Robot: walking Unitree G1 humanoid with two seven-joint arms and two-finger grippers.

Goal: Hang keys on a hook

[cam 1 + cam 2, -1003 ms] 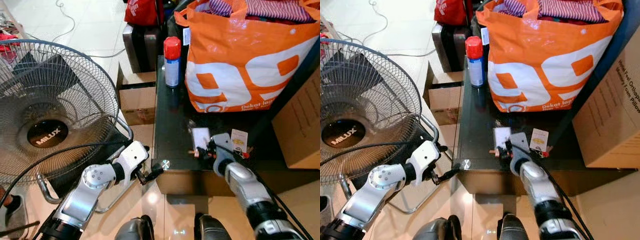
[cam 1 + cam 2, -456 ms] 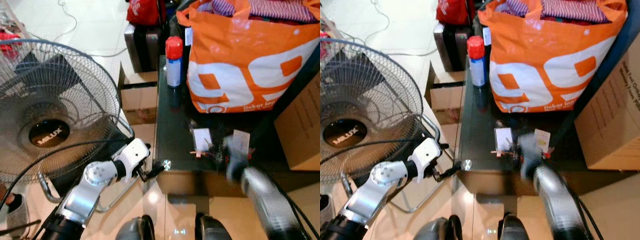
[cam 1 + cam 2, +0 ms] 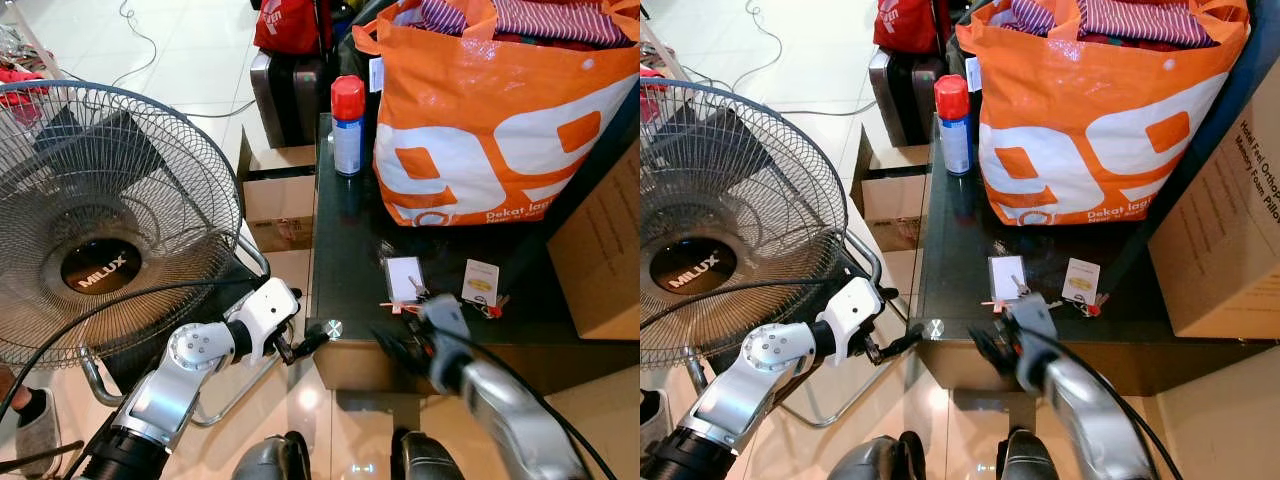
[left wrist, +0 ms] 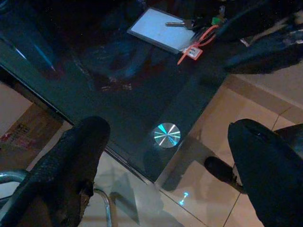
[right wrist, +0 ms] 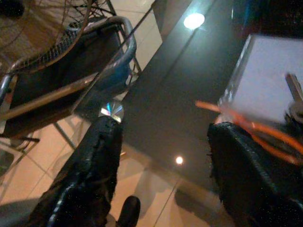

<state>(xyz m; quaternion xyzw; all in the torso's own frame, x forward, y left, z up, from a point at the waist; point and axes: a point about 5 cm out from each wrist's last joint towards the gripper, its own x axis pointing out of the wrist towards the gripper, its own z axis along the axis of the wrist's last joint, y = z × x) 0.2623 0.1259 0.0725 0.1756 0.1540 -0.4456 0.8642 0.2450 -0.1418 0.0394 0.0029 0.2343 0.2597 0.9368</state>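
Observation:
A bunch of keys (image 3: 418, 293) with a white card tag (image 3: 404, 278) and an orange strap (image 3: 392, 307) lies on the dark glass table (image 3: 345, 250) near its front edge. A second bunch with a yellowish tag (image 3: 480, 282) lies just to its right. My right gripper (image 3: 395, 345) hovers blurred at the table's front edge, just short of the keys, open and holding nothing; its wrist view has the white card (image 5: 270, 78) and orange strap (image 5: 246, 123) ahead. My left gripper (image 3: 305, 343) stands open by the table's front left corner, close to a silver disc (image 4: 166, 135).
A big orange bag (image 3: 490, 120) and a red-capped spray can (image 3: 346, 125) stand at the back of the table. A standing fan (image 3: 100, 230) is at the left, a cardboard box (image 3: 600, 250) at the right. Small boxes (image 3: 278, 200) and a dark suitcase (image 3: 285, 90) sit beside the table.
My right gripper has drawn back from the keys toward the table's front edge, and the keys still lie on the glass. The left arm has barely moved.

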